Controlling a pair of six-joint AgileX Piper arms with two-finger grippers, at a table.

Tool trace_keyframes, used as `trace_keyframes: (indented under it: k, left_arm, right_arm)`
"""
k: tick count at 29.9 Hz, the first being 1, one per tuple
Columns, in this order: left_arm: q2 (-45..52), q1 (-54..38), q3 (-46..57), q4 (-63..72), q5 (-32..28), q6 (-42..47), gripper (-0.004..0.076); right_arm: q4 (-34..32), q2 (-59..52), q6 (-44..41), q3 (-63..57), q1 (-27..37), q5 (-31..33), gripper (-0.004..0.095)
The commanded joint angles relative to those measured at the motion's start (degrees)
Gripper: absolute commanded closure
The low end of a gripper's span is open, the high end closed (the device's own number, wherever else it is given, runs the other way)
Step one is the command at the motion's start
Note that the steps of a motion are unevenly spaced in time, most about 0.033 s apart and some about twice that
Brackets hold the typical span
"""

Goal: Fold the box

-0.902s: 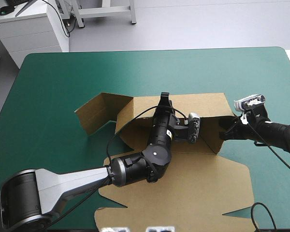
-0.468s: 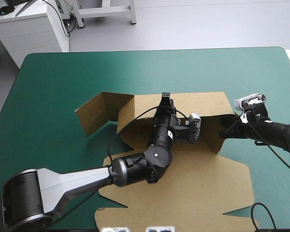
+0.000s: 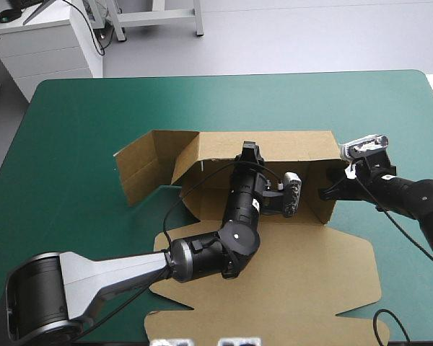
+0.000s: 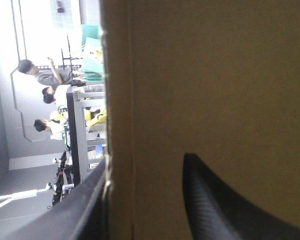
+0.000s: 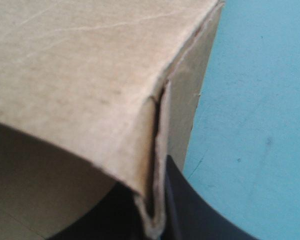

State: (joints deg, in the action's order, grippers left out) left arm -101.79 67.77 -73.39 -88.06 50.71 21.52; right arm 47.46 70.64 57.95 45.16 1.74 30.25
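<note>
A: Comparing with the earlier shot: seeing the box [image 3: 310,285] nudged toward the far edge of the table [image 3: 94,115], its far wall [image 3: 296,144] tipped up steeper, and the right gripper [image 3: 323,193] swung in along with the right end wall [image 3: 326,214]. Agree?

B: Yep, same here. Still sitting roughly mid-table on the teal-green cover, tbh. Got the big lid panel [image 3: 274,303] lying flat toward the near edge, plus a loose side flap [image 3: 141,169] sticking out past the left end, half raised.

A: And the jaws? Hard to read from above.

B: Checked the wrist views. On the left gripper [image 3: 249,149]: jaws astride the top edge of the far wall, one black finger [image 4: 225,205] against one face, the other on the opposite side, board in between, but jaws still part open, not clamped on it. On the right: jaws pinched nearly closed over a doubled edge of board at the right end wall, one finger [image 5: 195,210] flat against the outer layer, teal-green cover just beyond.
</note>
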Motion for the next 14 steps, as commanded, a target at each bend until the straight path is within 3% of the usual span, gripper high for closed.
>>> trace_keyframes:
  k: [1,11,14]
  left_arm:
    - [2.8,2.19,-1.31,-6.54,5.22,5.11,0.0426]
    - [8.65,8.38,-1.31,-8.37,4.79,9.46,0.0426]
    - [11.26,9.34,-1.31,-8.37,4.92,9.6,0.0467]
  right_arm:
    - [-6.44,0.49,0.1,0.25,-0.22,-2.76,0.0908]
    - [-6.77,0.49,-1.12,0.35,-0.22,-2.86,0.0907]
    - [-6.91,0.49,-1.12,0.35,-0.47,-2.03,0.0907]
